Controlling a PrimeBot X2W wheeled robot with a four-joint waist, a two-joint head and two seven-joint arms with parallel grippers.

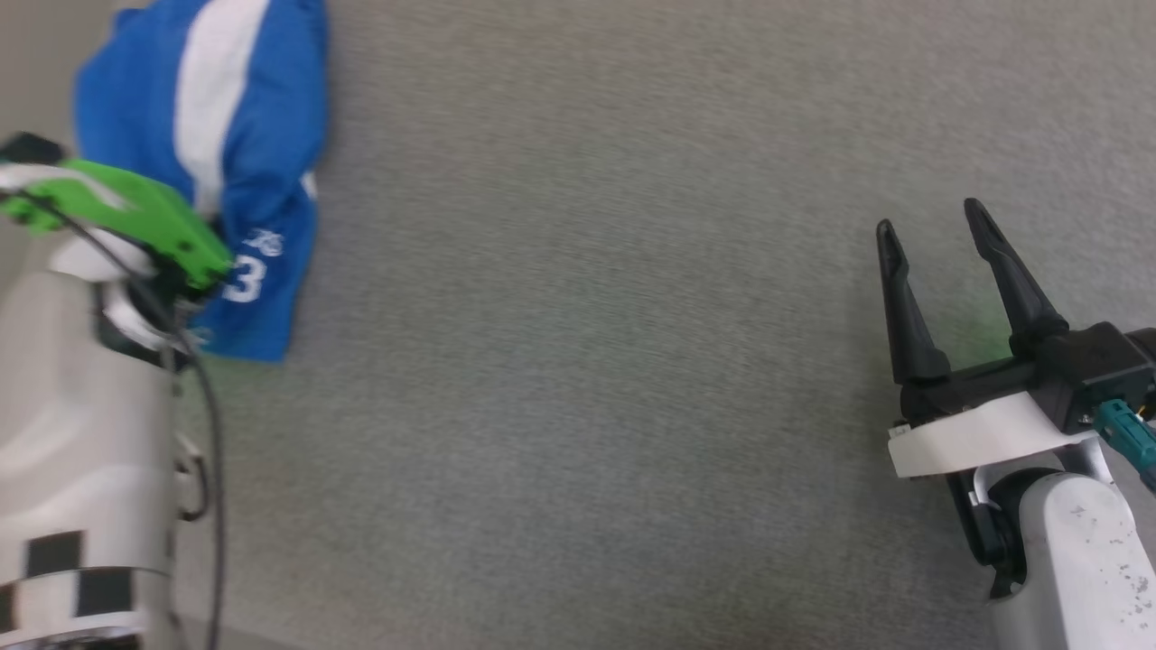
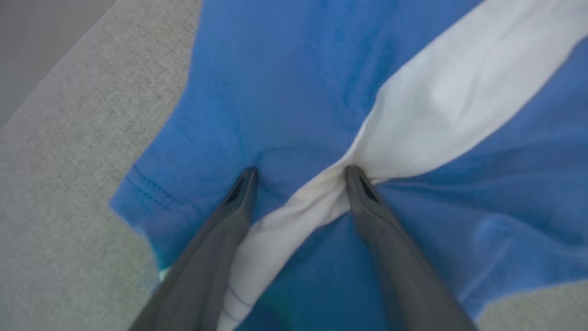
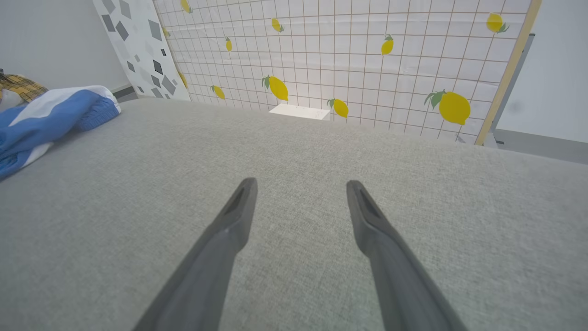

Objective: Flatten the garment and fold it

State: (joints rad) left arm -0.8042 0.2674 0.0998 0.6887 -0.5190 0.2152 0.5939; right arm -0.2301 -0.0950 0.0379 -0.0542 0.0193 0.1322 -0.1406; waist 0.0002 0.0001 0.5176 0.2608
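The garment (image 1: 244, 108), bright blue shorts with a white stripe and a white "3", lies crumpled at the far left of the grey cloth table (image 1: 587, 361). My left wrist with its green mount (image 1: 135, 212) hangs over the garment's near part. In the left wrist view my left gripper (image 2: 301, 177) is open, its fingertips (image 2: 248, 177) touching the garment (image 2: 285, 92), with a bunched ridge of white stripe between them. My right gripper (image 1: 930, 221) is open with nothing in it, low over bare table far to the right. From the right wrist, that gripper (image 3: 301, 186) points across the table, the garment (image 3: 41, 117) far off at the left.
Behind the table stands a lemon-patterned grid panel (image 3: 367, 59), and beside it leans a grey speckled board (image 3: 138, 46). A small white block (image 3: 299, 111) sits at the table's far edge. Plaid cloth (image 3: 18, 85) lies beyond the garment. The table's edge (image 2: 92, 50) runs close to the garment.
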